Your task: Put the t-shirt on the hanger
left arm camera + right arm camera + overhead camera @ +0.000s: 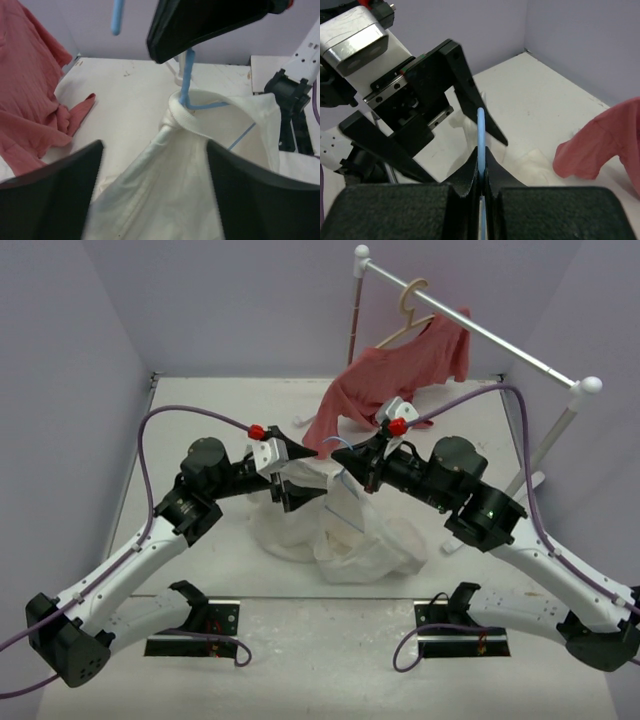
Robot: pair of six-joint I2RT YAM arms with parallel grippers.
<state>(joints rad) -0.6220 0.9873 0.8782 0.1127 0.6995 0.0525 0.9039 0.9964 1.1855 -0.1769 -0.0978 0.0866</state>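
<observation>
Centre of the table [220, 405], seen from above: the right gripper [481, 161] had its jaws pressed together on the wire neck of the light-blue hanger [481, 129], holding it upright above the surface. The left gripper [154, 146] faced it with jaws wide apart — one finger on each side of the cream-white t-shirt [200, 170], gripping nothing. The t-shirt's ribbed collar was bunched around the hanger's neck, and its body hung down into a crumpled heap on the table between the two arms. Behind, a salmon-red shirt [400, 370] hung from a beige hanger [408, 315] on a white rail [490, 335].
</observation>
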